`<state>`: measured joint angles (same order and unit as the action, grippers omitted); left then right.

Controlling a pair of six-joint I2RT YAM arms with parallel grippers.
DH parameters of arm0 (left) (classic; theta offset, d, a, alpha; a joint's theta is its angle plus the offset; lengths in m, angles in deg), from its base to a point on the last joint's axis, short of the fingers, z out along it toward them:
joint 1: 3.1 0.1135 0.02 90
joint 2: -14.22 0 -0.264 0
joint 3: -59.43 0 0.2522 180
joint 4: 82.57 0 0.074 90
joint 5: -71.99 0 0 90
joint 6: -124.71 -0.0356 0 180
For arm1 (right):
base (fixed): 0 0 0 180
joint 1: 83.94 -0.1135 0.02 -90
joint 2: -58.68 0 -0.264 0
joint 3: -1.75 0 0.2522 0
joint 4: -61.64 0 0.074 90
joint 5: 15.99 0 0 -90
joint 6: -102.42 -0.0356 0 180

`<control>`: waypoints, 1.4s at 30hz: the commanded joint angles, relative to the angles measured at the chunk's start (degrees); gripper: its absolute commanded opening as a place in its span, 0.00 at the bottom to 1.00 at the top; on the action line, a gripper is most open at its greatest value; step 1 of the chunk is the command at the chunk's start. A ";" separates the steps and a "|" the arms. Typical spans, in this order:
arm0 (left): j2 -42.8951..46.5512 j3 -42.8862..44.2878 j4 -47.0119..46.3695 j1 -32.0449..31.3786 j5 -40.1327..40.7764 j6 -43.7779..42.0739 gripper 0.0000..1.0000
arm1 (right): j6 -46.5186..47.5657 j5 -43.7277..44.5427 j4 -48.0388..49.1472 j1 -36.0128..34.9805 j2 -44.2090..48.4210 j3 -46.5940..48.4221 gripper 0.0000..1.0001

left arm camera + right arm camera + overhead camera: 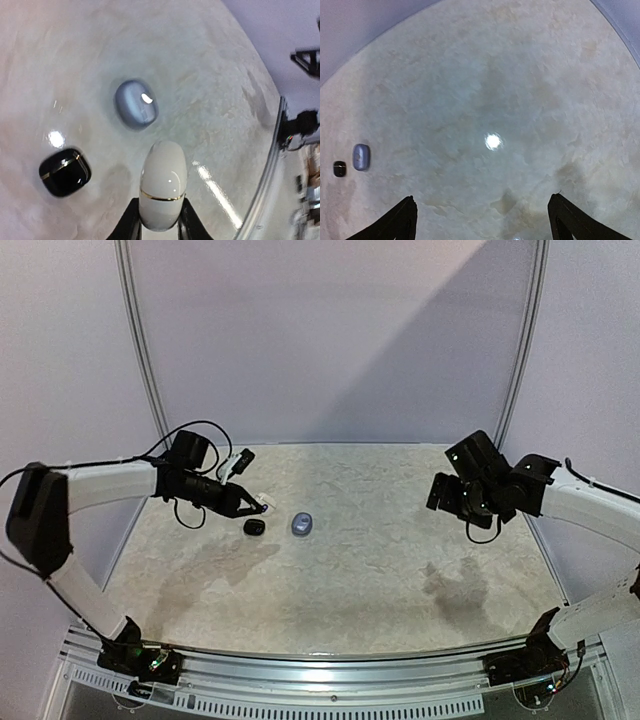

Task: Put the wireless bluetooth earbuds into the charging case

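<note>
Left gripper (161,226) is clamped on the near end of a closed white case (163,180). On the table (520,75), a grey case (136,104) lies at 11 o'clock from it and a black case (65,171) at 9 o'clock, both closed and not touching. Right gripper (482,199) stands wide and holds nothing. Where the earbuds are cannot be told.

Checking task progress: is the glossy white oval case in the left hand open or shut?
Shut: the glossy white oval case in the left hand shows only a thin gold seam, lid flush.
</note>
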<state>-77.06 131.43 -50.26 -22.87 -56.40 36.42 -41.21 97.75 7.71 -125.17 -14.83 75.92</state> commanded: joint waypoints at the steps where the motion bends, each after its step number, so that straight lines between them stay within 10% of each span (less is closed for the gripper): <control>1: -13.59 7.56 20.79 7.38 -12.33 13.10 0.00 | -0.83 -4.99 -5.00 0.44 0.93 -2.82 0.94; 11: -17.53 -1.50 14.84 12.57 -11.28 18.02 0.00 | 0.17 -6.76 -4.09 0.47 -0.80 -2.70 0.99; 13: -19.04 -0.06 18.95 12.67 -9.73 14.69 0.25 | 0.65 -6.78 -4.84 0.44 -2.07 -1.38 0.99; 15: -19.84 1.32 21.85 12.66 -11.02 11.04 0.92 | 1.03 -6.58 -5.59 0.49 -3.57 0.34 0.99; 16: -19.66 1.39 23.44 12.67 -10.82 9.56 0.98 | 1.19 -6.43 -5.95 0.51 -4.09 1.32 0.99; 28: 12.77 1.07 28.84 15.12 11.29 0.82 0.99 | 13.32 -11.43 8.00 17.30 -4.93 4.53 0.99; 35: 37.35 -11.18 -4.63 16.03 32.14 3.19 0.99 | 21.03 -21.16 38.57 38.82 3.25 -11.51 0.99; 42: 44.78 -29.86 -16.06 21.54 36.32 8.52 0.99 | 31.82 -8.69 54.78 39.66 4.91 -23.10 0.99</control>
<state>-32.87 109.03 -59.70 -5.76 -24.75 44.07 -16.53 84.68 49.66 -85.05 -10.99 57.75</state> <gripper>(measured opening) 0.989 0.988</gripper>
